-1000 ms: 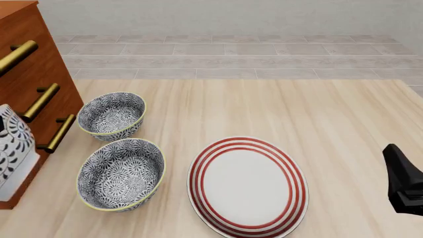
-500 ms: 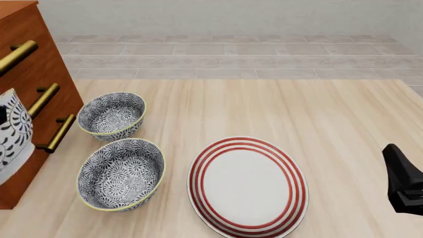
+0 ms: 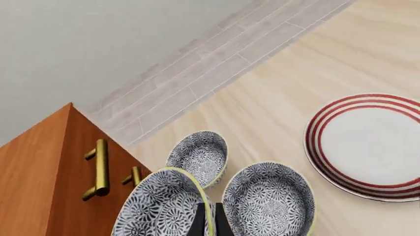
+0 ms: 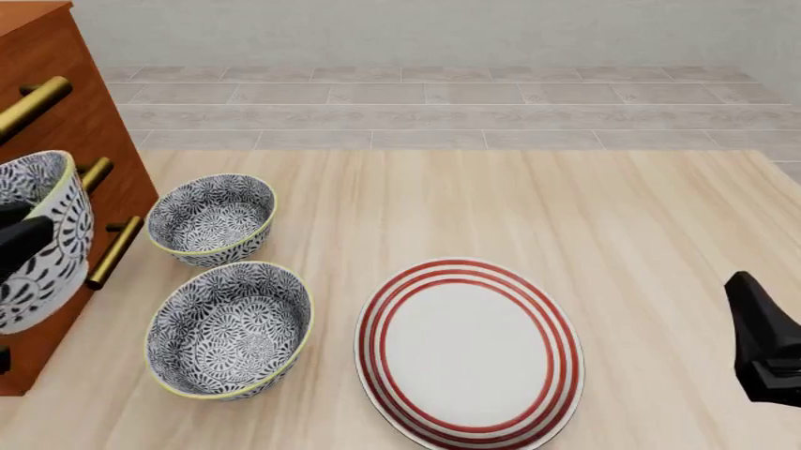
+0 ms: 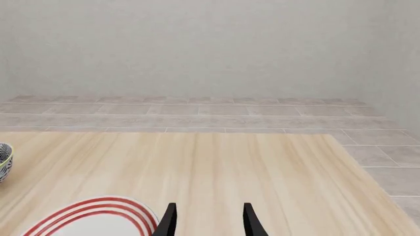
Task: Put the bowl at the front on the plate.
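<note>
Presently we record the bowl (image 4: 37,239) held off the surface (image 4: 526,206) at the far left of the front view, well left of the plate (image 4: 470,352), tilted so its patterned outside faces partly toward the plate, and overlapping the front of the wooden cabinet (image 4: 63,103) in that view. We note the left tool (image 3: 208,221) clamped on this bowl's pale yellow rim: in the left wrist view dark fingers (image 3: 200,222) straddle the rim, one inside the bowl and one outside. We find the plate lying flat on the surface, white with three red rings, and bare on top. We see two further bowls of the same blue-and-white pattern standing upright on the surface left of the plate: the nearer bowl (image 4: 229,328) sits just beside the plate's left edge with a narrow gap, and the farther bowl (image 4: 212,217) stands behind it, close to the cabinet, with a small gap between the two. We observe brass handles (image 4: 113,251) on the cabinet face, one of them partly covered by the held bowl. We report the right tool (image 5: 208,221) with its two fingers apart and nothing between them, hanging over the surface just beyond the plate's right side; in the front view only its dark body shows at the right edge, right of the plate.
</note>
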`<state>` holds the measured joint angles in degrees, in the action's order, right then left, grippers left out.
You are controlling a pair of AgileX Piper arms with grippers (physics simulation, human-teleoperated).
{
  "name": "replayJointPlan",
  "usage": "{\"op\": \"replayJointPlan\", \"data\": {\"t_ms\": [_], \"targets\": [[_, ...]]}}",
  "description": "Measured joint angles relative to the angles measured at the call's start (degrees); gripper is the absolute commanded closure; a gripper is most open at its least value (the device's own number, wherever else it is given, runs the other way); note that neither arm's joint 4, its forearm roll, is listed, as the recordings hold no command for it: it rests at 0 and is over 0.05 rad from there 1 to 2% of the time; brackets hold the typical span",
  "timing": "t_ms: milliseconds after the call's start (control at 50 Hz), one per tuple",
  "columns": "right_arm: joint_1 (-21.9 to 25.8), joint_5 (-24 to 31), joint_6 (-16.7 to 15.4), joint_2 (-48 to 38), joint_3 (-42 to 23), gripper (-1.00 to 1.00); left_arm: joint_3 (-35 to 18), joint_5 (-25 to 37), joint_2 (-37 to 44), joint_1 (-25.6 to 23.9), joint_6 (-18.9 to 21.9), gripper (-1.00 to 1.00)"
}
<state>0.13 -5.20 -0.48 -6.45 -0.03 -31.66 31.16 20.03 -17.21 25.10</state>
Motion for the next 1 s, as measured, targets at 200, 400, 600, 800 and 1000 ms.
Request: {"op": "replayJointPlan", "data": {"t_ms": [200, 400, 600, 800, 1000], "targets": [[0.0, 0.2, 0.1, 0.2, 0.0, -1.00, 2.1, -1.9, -0.6, -2.9, 3.5, 1.00], [-0.1, 0.2, 0.2, 0.2, -0.1, -1.00, 4.1, -3.8, -1.0, -5.6, 7.1, 1.00], [0.0, 0.1, 0.2, 0.1, -0.1, -1.00, 5.4, -5.4, -1.3, -7.9, 10.5, 1.00], [0.0, -0.1, 0.2, 0.0, 0.0, -1.00, 6.7, -7.0, -1.2, -10.7, 14.2, 1.00], [0.0, 0.4, 0.3, 0.5, -0.1, -1.00, 6.2, -7.7, 0.0, -14.1, 16.4, 1.00]]}}
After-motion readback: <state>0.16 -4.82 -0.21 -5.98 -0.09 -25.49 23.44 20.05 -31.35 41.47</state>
